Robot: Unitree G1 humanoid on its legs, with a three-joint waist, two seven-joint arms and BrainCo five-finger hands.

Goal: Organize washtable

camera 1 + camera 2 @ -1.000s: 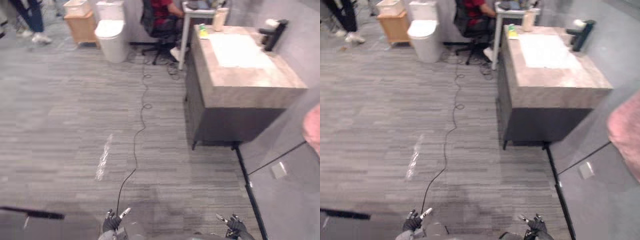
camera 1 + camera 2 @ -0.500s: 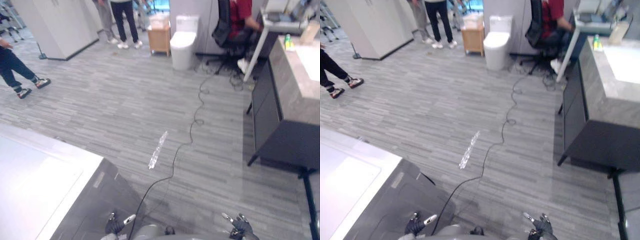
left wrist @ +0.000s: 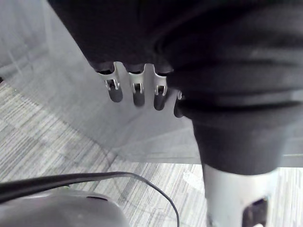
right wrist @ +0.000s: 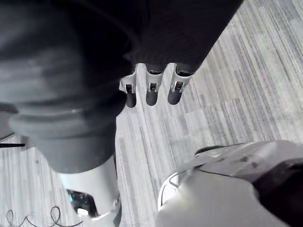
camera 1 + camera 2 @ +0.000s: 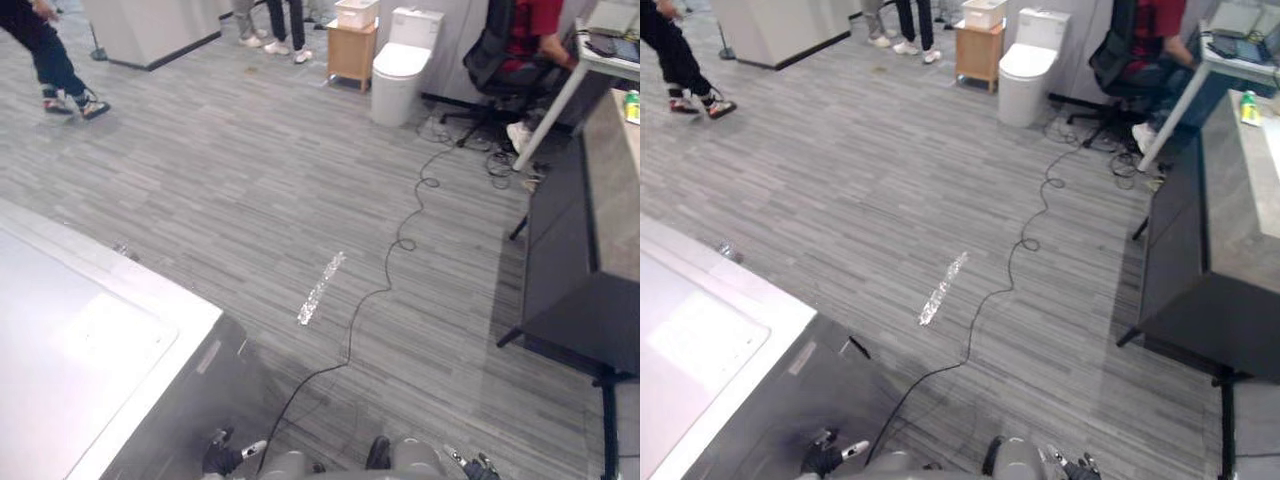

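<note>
hanging low at 6 o'clock, left hand [image 5: 222,460] and right hand [image 5: 478,466]. wrist views add their fingers: straight, slack, holding nothing. washtable [image 5: 1230,200] at 3 o'clock, well apart; right eye view gives more of its top, green bottle [image 5: 1248,106] on it.

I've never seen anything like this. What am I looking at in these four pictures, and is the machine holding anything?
This is a walking, human-shaped robot. Two pictures come from cameras in its head, looking down at the floor. Its left hand and right hand peek in at the bottom edge. The other two pictures come from a camera on each wrist, looking along that hand's fingers. Both hands hang relaxed and hold nothing. The washtable, a dark cabinet with a stone top, stands off to the robot's right with a green item on it. A white-topped unit is close on its left. Farther off are a toilet and a seated person.
</note>
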